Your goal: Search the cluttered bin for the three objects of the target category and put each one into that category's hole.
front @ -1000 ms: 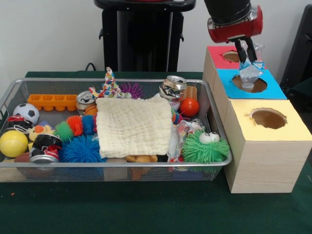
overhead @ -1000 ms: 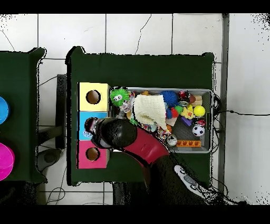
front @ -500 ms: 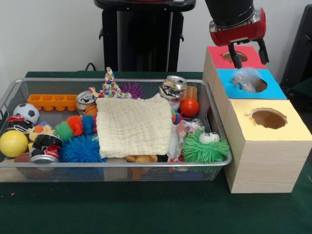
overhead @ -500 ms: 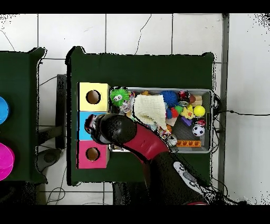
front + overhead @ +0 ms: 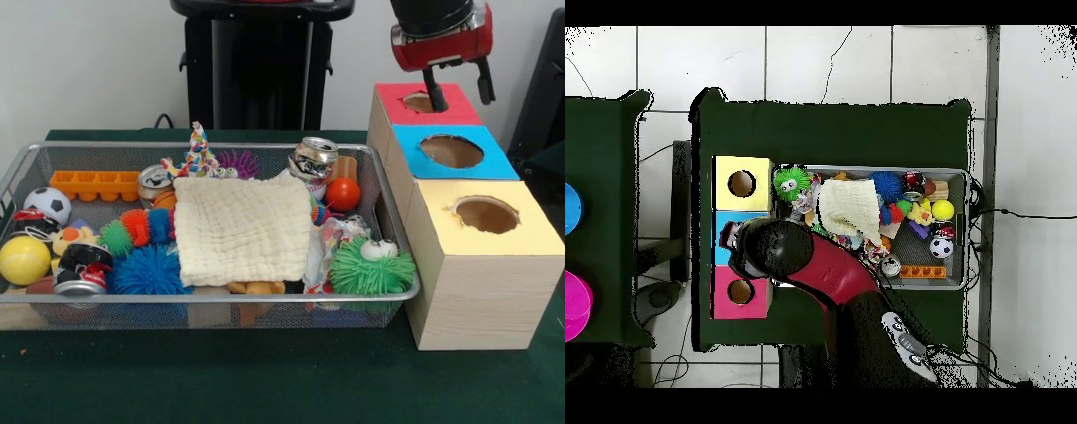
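- now the gripper (image 5: 457, 87) hangs above the far end of the box row, over the seam between the red-topped box (image 5: 422, 103) and the blue-topped box (image 5: 450, 152), with its jaws apart and nothing between them.
- a second ago those jaws were pinched on a clear crumpled plastic piece held right over the blue hole; half a second ago the piece was a blur falling at the hole's mouth, and now it is gone from sight, so i judge it dropped inside the blue-topped box.
- the arm has also lifted since then, and the blue hole is now fully uncovered in the front view.
- that looks like one delivery done; how many of the three are finished i cannot tell from these frames.
- the search should go back to the wire bin (image 5: 26, 159), which is well packed: a cream cloth (image 5: 240, 230) lies over the middle and may hide more things.
- crinkled clear wrap (image 5: 330, 237) shows just beside the cloth's edge, near the green spiky toy (image 5: 372, 267); it seems the likeliest next pick, though part of it is covered.
- the yellow-topped box (image 5: 481, 238) stands nearest the camera, its hole free.
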